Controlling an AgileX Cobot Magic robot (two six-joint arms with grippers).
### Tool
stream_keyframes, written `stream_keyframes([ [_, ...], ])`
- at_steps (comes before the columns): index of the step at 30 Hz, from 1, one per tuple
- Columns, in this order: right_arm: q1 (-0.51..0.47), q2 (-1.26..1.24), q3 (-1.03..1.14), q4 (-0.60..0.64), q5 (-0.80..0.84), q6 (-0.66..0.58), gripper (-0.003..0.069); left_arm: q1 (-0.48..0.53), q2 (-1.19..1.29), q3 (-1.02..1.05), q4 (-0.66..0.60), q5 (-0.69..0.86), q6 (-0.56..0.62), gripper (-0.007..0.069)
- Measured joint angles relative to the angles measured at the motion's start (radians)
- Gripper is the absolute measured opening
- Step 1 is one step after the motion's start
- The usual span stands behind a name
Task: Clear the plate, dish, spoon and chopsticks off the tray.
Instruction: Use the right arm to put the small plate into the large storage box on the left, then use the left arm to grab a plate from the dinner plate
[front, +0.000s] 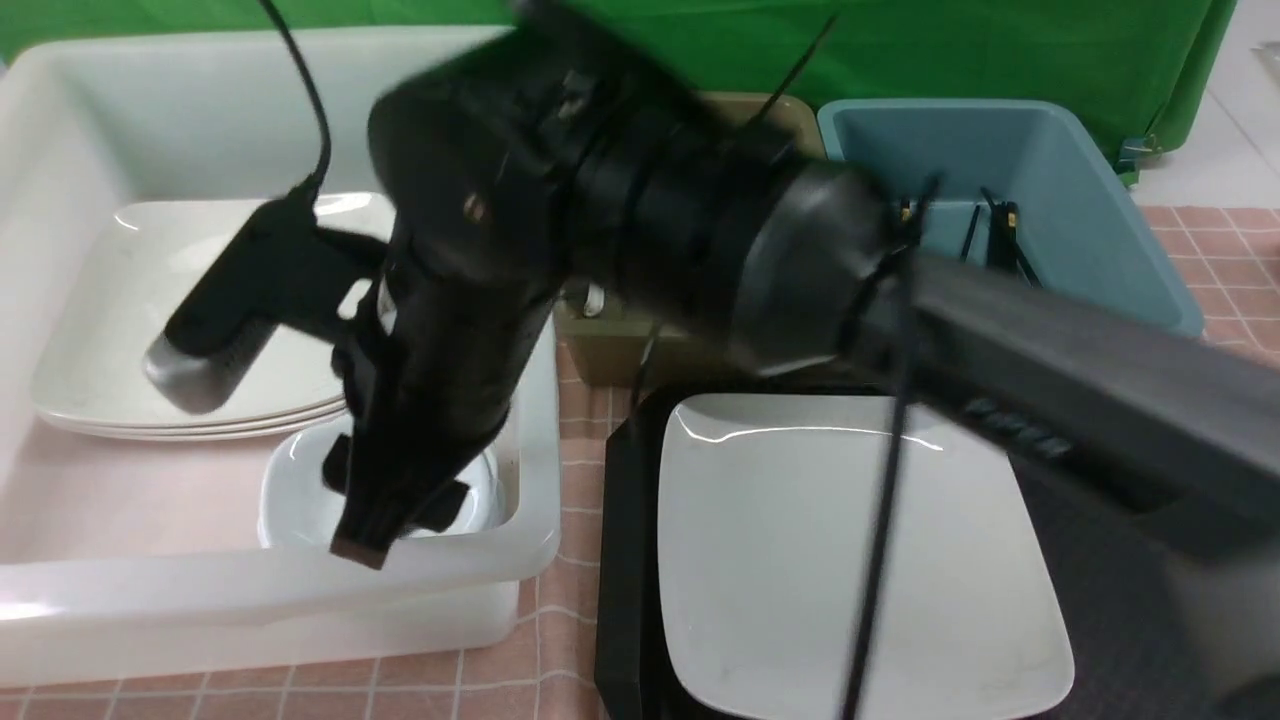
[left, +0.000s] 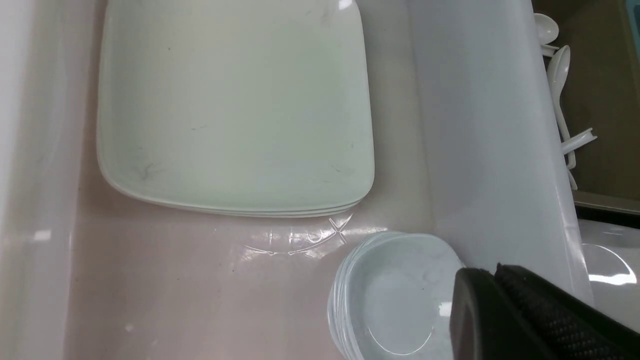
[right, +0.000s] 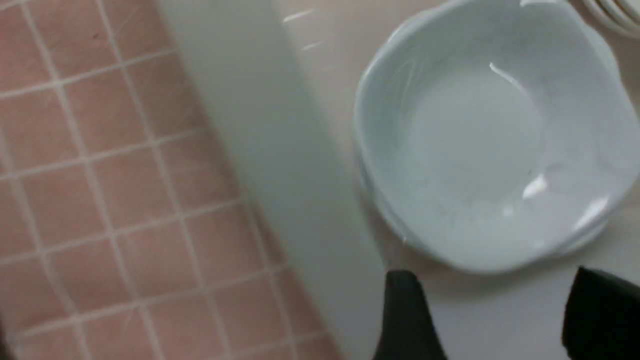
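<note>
Dish (right: 492, 145) just beneath right hand (right: 500, 305)

Three bins (front: 280, 600), one tray (front: 625, 560), one plate (front: 850, 560) on it, two arms (front: 1050, 380).

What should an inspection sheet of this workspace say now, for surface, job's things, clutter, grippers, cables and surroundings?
Surface: pink checked tablecloth; nothing spilled seen.
Job's things: plate lies on the black tray; dish tops a stack of dishes in the white bin; spoons in the olive bin; chopsticks in the blue bin.
Clutter: stacked plates in the white bin.
Grippers: left gripper shut, holding nothing; right gripper open at the dish, holding nothing.
Cables: black cable hangs in front of the plate.
Surroundings: green backdrop.
</note>
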Motion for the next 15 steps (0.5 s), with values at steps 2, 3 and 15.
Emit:
stream_keyframes([
  [2,0.002,-0.052,0.002,-0.007,0.002,0.019,0.0361,0.000,0.000,0.000,-0.004,0.000,0.001,0.0018],
  [3,0.002,-0.082,0.007,-0.022,0.002,0.036,0.0298,0.000,0.000,0.000,-0.011,0.001,0.001,0.0018],
  [15,-0.133,-0.695,0.441,-0.198,0.003,0.278,0.0030,-0.182,0.011,0.052,-0.118,-0.009,0.000,0.0018],
])
